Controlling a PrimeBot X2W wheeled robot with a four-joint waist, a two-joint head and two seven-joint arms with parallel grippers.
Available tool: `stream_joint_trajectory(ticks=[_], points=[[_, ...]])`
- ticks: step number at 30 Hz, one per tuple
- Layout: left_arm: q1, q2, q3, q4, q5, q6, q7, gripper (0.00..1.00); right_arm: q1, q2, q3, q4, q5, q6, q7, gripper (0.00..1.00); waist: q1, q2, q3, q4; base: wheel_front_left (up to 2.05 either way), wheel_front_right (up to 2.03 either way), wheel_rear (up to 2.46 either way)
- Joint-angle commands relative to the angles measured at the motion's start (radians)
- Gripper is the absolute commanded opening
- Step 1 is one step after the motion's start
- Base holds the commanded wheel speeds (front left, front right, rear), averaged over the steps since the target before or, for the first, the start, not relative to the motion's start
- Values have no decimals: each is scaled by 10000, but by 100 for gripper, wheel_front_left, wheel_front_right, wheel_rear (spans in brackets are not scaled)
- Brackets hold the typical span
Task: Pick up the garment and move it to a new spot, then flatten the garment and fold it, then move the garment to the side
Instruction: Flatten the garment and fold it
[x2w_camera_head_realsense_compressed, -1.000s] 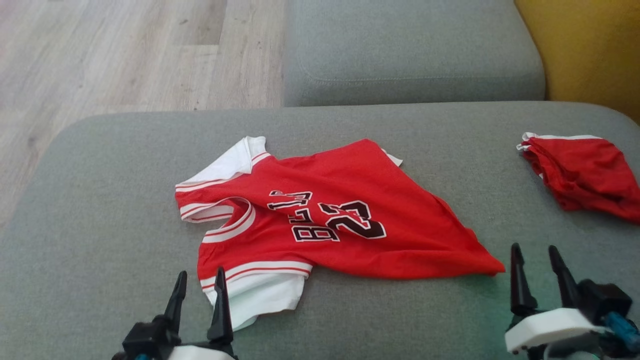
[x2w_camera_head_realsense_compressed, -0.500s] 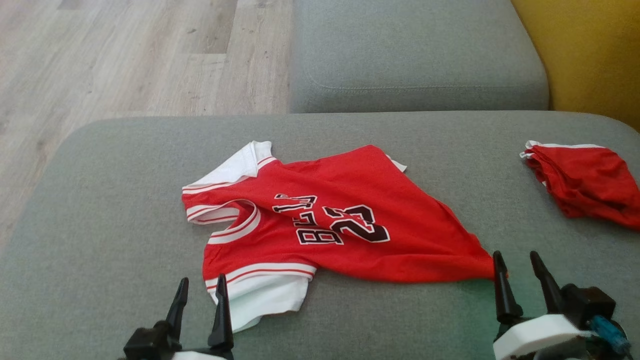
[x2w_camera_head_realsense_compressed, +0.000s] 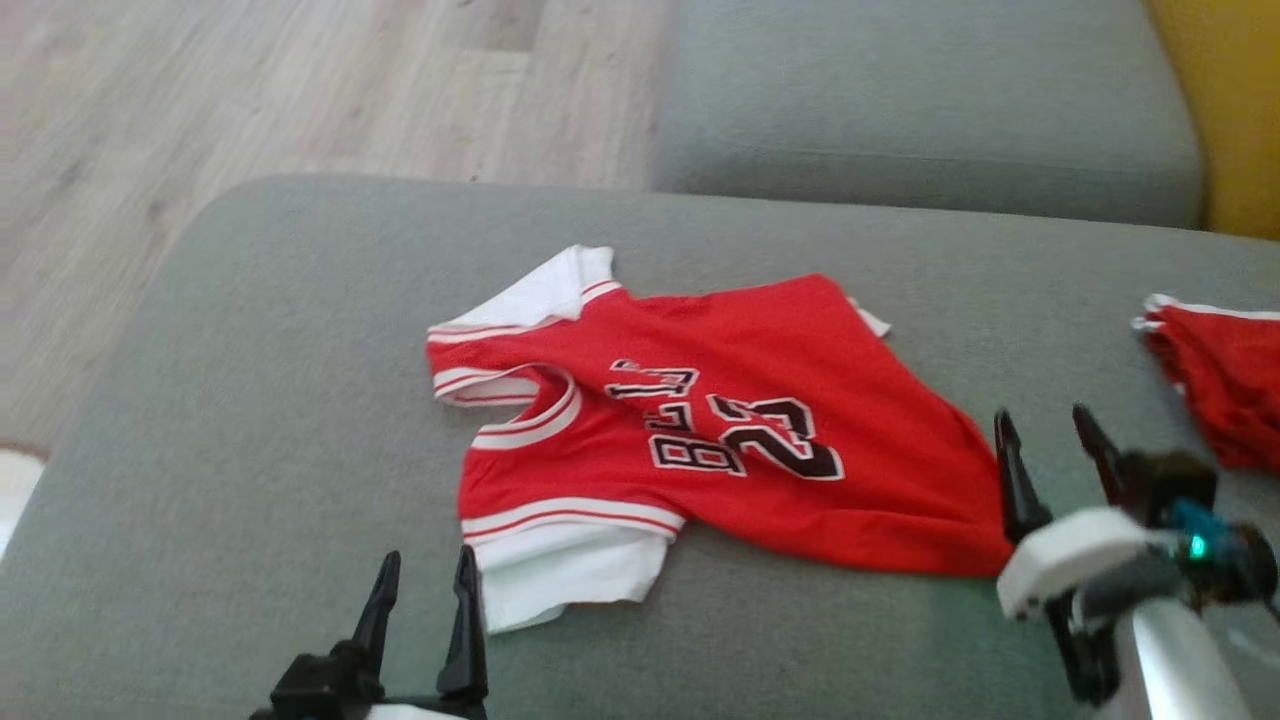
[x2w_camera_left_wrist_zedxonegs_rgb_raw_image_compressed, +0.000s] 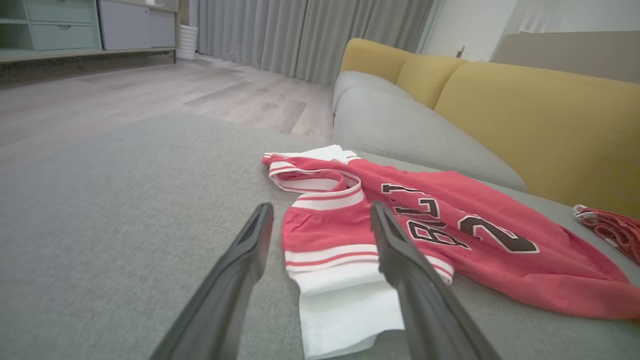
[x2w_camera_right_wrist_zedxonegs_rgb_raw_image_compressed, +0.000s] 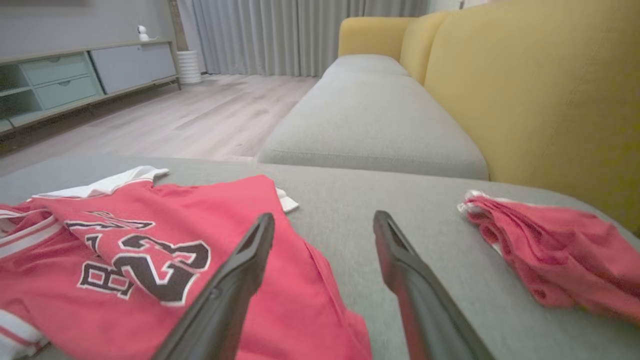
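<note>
Red jersey (x2w_camera_head_realsense_compressed: 740, 440) lies crumpled mid sofa seat (x2w_camera_head_realsense_compressed: 250, 400), long axis L-R btwn the tools: white sleeve (x2w_camera_head_realsense_compressed: 560, 575) just fwd of L tool (x2w_camera_head_realsense_compressed: 428, 553), hem corner (x2w_camera_head_realsense_compressed: 960, 540) at R tool (x2w_camera_head_realsense_compressed: 1040, 412), both wide open & empty; hem tip hid behind R tool, far sleeve (x2w_camera_head_realsense_compressed: 870, 318) mostly in view, head view blurry.

Right gripper (x2w_camera_right_wrist_zedxonegs_rgb_raw_image_compressed: 324, 217) parted above a grey cushion (x2w_camera_right_wrist_zedxonegs_rgb_raw_image_compressed: 380, 200)
One finger crosses the edge of the red jersey (x2w_camera_right_wrist_zedxonegs_rgb_raw_image_compressed: 150, 240) marked 23; a bunched red cloth (x2w_camera_right_wrist_zedxonegs_rgb_raw_image_compressed: 550, 240) lies well apart on the other side, near the yellow backrest (x2w_camera_right_wrist_zedxonegs_rgb_raw_image_compressed: 540, 100).
</note>
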Motion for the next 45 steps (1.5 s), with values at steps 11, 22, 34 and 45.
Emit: stream_joint_trajectory(ticks=[11, 22, 34, 45], points=[[-1059, -210, 165, -439, 286, -92, -119, 100, -2855, -1431, 355, 2441, -257, 65, 1710, 100, -1, -1, 1470, 1604, 0, 0, 0], [-1246, -560, 453, -337, 507, -283, -122, 100, -4106, -2057, 1545, 4256, 908, 65, 2794, 10, -1, -1, 1996, 2026, 0, 0, 0], [-1403, -893, 808, -224, 873, -582, -123, 100, -6131, -2626, 1047, 5039, 479, 65, 2047, 0, -1, -1, 2449, 1920, 0, 0, 0], [-1573, -1131, 1118, -110, 1178, -829, -124, 100, -7671, -2271, 409, 6162, -781, 65, 645, 100, -1, -1, 2764, 1631, 0, 0, 0]])
